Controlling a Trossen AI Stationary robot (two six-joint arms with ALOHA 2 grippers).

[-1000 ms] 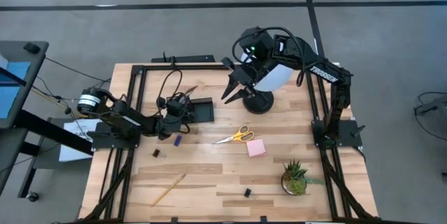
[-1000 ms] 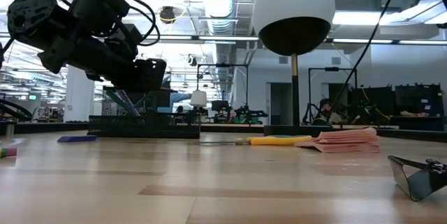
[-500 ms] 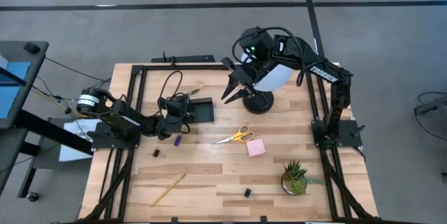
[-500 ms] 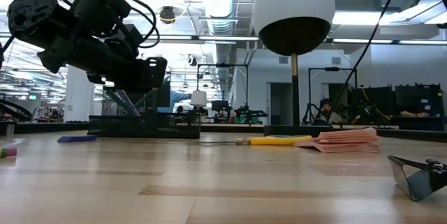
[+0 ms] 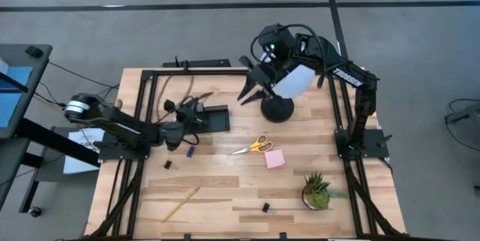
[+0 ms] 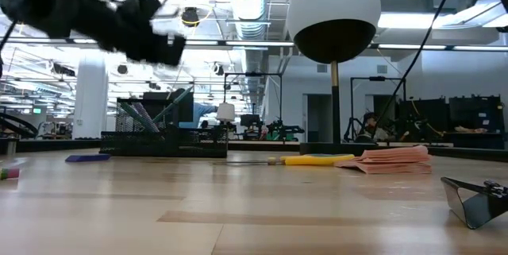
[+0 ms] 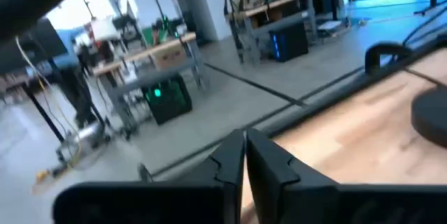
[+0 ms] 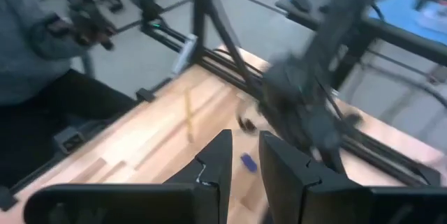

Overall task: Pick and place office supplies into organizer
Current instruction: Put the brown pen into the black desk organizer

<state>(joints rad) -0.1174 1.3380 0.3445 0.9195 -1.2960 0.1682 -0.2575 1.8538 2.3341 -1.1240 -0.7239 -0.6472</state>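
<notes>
Left gripper (image 7: 244,155) pinched closed, empty, up over the black organizer (image 5: 212,118). Right gripper (image 8: 243,160) slightly parted, empty, beside the globe lamp (image 5: 289,79). No readable writing except the TROSSEN label on the right arm.

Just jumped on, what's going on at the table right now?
The left pincer is shut with nothing in it, raised beside the organizer, whose cup already holds pens. The right pincer waits up by the white globe lamp, holding nothing. On the table are the scissors, the pink sticky-note pad, the yellow pencil, the small blue piece and two black clips.
</notes>
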